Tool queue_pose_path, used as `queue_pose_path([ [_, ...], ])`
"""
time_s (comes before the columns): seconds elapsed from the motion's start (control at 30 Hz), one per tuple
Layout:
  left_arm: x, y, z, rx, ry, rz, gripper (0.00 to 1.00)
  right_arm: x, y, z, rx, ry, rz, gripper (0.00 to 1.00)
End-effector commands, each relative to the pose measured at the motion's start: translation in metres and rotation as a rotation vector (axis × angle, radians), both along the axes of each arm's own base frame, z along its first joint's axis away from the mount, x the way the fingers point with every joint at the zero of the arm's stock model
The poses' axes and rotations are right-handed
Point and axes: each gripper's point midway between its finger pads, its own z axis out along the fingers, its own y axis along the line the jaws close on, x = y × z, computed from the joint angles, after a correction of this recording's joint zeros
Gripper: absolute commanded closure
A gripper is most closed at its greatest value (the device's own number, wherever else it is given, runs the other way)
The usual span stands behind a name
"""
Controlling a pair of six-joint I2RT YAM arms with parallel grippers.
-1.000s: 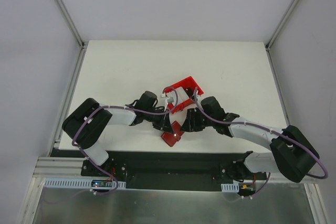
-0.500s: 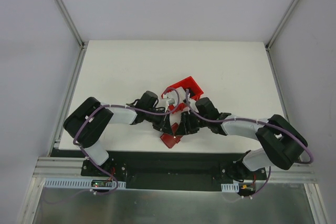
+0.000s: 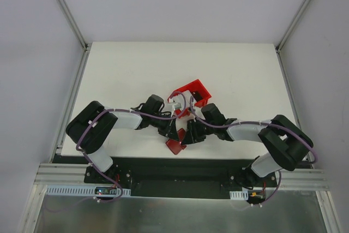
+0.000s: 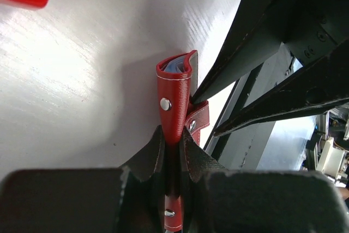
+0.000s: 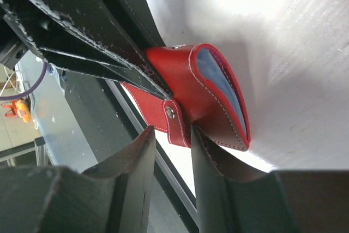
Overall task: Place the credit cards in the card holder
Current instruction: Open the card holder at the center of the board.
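Right arm has swung left toward card holder [image 4: 173,88], which stands on edge at near table edge. Left gripper [image 4: 172,132] clenched on one end; right gripper [image 5: 170,133] parted, straddling closing tab [image 5: 173,119]. Looks soft, light, floppy: pinch tab, peel gently. Red bin [image 3: 197,88] beyond.

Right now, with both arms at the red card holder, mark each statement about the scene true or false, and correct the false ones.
1. The left end effector is clamped on the card holder. True.
2. The card holder lies flat and fully open on the table. False: it is folded over, and only an edge of its blue lining shows.
3. The red bin sits farther from the arm bases than the card holder. True.
4. The right end effector holds a credit card. False: only the holder's tab sits between its parted fingers.
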Motion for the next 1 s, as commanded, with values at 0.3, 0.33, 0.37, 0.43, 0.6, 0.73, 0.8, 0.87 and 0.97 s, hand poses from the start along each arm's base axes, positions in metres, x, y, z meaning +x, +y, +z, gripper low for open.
queue_pose_path([
  [0.3,0.025,0.0,-0.008,0.045,-0.04,0.199,1.0,-0.033,0.039,0.01,0.113,0.009,0.188,0.85],
  [0.33,0.027,0.001,-0.009,0.051,-0.044,0.22,1.0,-0.035,0.042,0.012,0.124,0.007,0.201,0.87],
  [0.37,0.029,0.003,-0.011,0.061,-0.041,0.239,1.0,-0.038,0.044,0.015,0.138,0.006,0.218,0.88],
  [0.43,0.032,0.005,-0.013,0.079,-0.042,0.273,1.0,-0.043,0.048,0.017,0.148,0.004,0.239,0.87],
  [0.6,0.037,0.014,-0.019,0.129,-0.054,0.33,1.0,-0.047,0.042,0.007,0.11,0.007,0.244,0.92],
  [0.73,0.034,0.022,-0.019,0.15,-0.084,0.323,1.0,-0.046,0.02,-0.006,0.029,-0.029,0.186,0.85],
  [0.8,0.029,0.026,-0.018,0.148,-0.087,0.316,1.0,-0.036,0.003,-0.015,-0.051,-0.039,0.098,0.81],
  [0.87,0.023,0.029,-0.018,0.141,-0.081,0.313,1.0,-0.024,-0.013,-0.021,-0.114,-0.042,0.024,0.8],
  [0.97,0.017,0.03,-0.017,0.127,-0.073,0.311,0.99,-0.008,-0.021,-0.018,-0.104,-0.035,-0.067,0.8],
])
